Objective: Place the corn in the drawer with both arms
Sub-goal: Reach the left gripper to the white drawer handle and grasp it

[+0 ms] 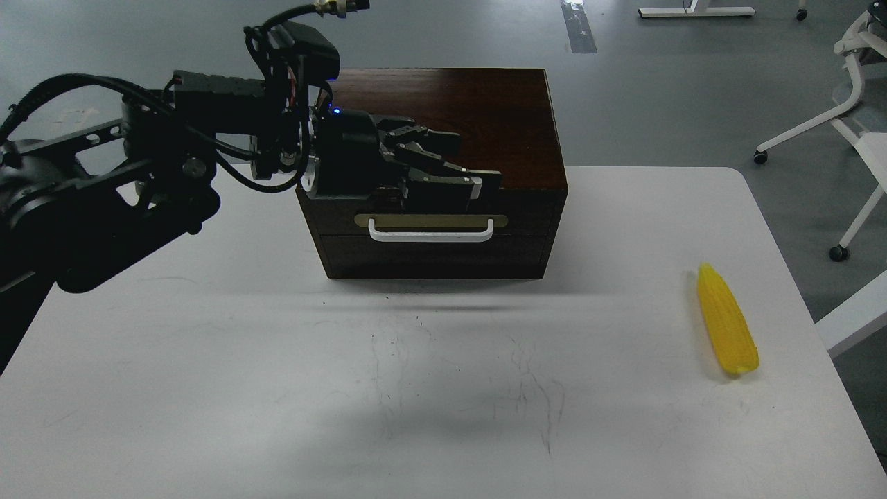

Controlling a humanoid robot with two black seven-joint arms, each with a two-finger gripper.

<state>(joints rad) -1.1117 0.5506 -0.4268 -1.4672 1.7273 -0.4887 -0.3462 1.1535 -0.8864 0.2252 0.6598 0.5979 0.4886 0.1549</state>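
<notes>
The yellow corn lies on the white table at the right, pointed end away from me. The dark brown box stands at the table's back middle. Its drawer is shut, with the white bar handle facing me. My left arm comes in from the left. Its gripper hovers in front of the box's upper front edge, just above the handle, with its fingers apart and holding nothing. It hides the left part of the box top. My right arm is out of view.
The corn lies near the table's right edge. White chair legs on castors stand on the grey floor beyond the table at the right. Faint scribble marks cross the table's middle.
</notes>
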